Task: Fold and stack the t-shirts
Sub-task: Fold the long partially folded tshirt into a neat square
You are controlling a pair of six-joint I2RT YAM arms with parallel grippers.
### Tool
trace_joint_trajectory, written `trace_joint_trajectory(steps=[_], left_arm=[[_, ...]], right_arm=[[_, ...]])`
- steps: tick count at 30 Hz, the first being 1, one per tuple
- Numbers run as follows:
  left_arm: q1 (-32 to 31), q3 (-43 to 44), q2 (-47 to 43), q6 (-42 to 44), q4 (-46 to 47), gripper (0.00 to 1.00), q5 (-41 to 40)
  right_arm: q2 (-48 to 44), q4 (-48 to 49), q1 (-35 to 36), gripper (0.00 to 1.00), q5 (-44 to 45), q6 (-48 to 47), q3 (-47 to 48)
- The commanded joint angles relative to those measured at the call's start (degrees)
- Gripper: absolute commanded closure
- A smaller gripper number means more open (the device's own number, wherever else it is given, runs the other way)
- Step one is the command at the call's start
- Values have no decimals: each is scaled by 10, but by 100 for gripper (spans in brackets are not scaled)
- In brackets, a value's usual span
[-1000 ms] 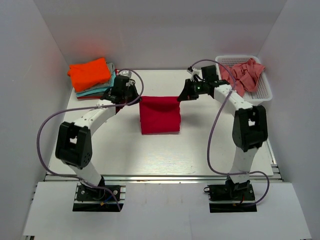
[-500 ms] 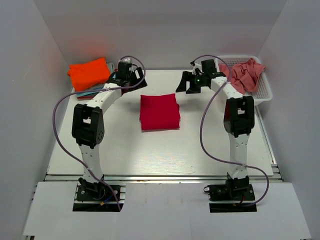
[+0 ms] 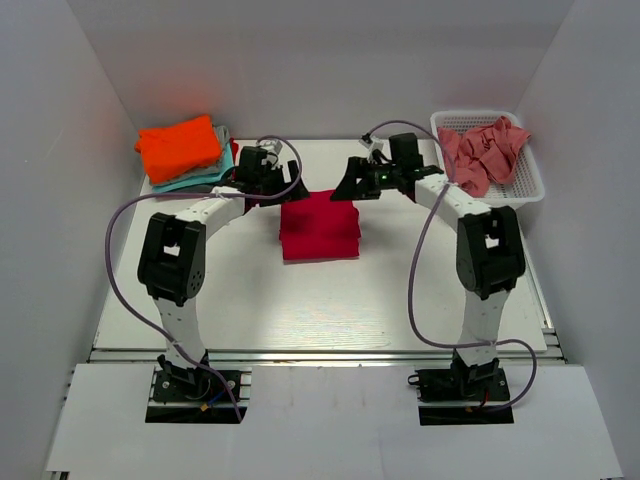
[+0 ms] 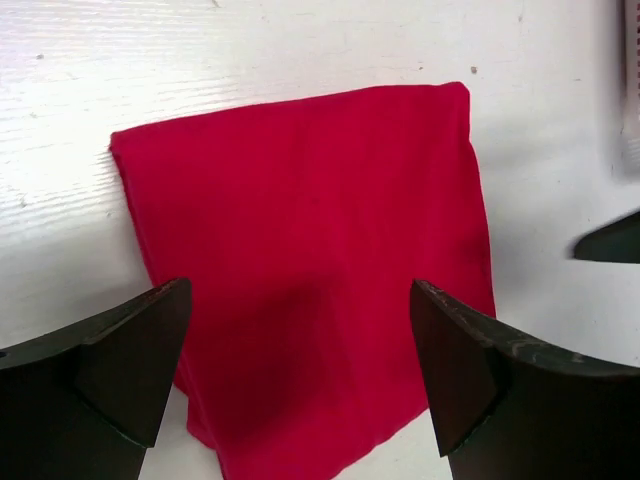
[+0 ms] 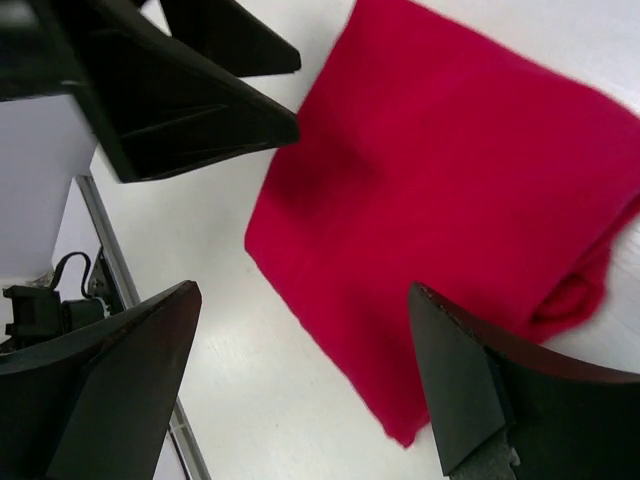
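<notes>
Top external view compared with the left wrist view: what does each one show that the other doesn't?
Only the top view shows both arms, the shirt stack topped by an orange shirt at far left, and the white basket holding a pink shirt at far right. Only the left wrist view shows, close up, the left gripper open, its fingers spread over the cloth. Both show the folded red shirt lying on the white table.
</notes>
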Motion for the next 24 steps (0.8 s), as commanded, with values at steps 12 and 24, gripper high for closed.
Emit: trace_joint_trajectory(steps=[12, 24], left_arm=[[6, -5, 97, 27, 36, 0, 85], [-4, 19, -2, 72, 14, 0, 50]], right_arm=[[123, 119, -13, 11, 69, 99, -69], [0, 117, -11, 9, 65, 35, -74]])
